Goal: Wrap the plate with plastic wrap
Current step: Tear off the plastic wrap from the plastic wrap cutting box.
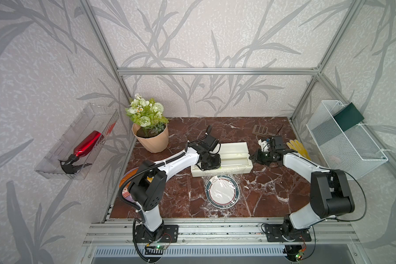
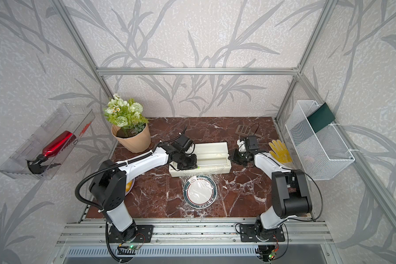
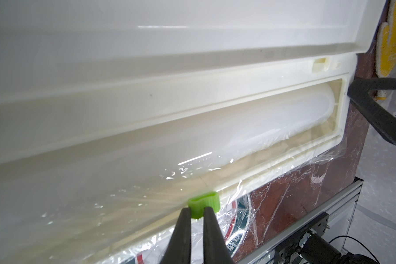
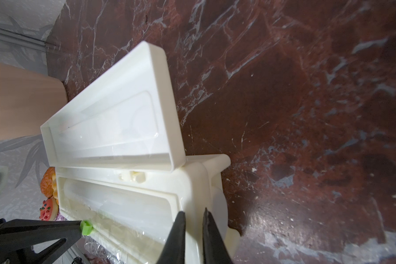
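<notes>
The plate [image 1: 237, 192] [image 2: 215, 192], white with a dark green rim, lies at the table's front centre. The plastic wrap [image 1: 222, 188] [image 3: 256, 205] is draped over it and runs up to the cream dispenser box [image 1: 234, 157] [image 4: 114, 128], whose lid stands open just behind. My left gripper [image 1: 217, 168] [image 3: 197, 209] is shut on the box's green tab [image 3: 204, 201] [image 4: 86, 227], at the front edge. At the box's right end, my right gripper [image 1: 253, 158] [image 4: 193, 211] is shut to a narrow gap, tips gripping the end wall between them.
A flower pot [image 1: 151, 139] stands back left. A purple plate with pastries [image 1: 128, 182] lies under my left arm. A yellow glove [image 1: 297, 147] and a brown grate [image 1: 261, 130] lie back right. A wire basket [image 1: 348, 141] and a clear bin [image 1: 78, 146] hang on the side walls.
</notes>
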Robot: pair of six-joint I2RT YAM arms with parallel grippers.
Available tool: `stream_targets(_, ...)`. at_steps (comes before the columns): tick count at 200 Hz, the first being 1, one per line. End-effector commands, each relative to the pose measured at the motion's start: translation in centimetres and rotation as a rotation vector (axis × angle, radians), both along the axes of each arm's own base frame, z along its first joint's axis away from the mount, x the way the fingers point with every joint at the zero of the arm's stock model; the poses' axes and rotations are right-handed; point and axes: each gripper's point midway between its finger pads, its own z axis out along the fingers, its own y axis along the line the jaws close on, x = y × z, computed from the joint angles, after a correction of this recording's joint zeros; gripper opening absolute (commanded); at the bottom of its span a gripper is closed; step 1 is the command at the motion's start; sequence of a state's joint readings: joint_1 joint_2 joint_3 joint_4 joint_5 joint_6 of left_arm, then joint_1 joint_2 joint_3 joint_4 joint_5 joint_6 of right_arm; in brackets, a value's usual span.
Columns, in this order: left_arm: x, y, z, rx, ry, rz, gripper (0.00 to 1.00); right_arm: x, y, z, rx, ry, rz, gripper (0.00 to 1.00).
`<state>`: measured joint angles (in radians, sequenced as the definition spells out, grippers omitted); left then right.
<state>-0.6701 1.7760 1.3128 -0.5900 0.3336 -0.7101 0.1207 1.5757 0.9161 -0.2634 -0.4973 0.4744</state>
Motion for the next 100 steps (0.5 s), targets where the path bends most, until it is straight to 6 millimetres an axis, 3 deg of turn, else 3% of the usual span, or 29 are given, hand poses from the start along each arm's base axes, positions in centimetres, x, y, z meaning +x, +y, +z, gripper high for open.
stream_targets(1, -0.2, -1.1, -0.9, 0.012, 0.021, -0.007, 0.11, -3.2, 0.9, -2.8, 0.003, 0.138, 0.036, 0.16)
stream_targets(100, -0.1, -3.3, -1.1, 0.008, 0.025, -0.020, 0.11, -3.2, 1.1, -2.7, 0.008, 0.137, 0.041, 0.16)
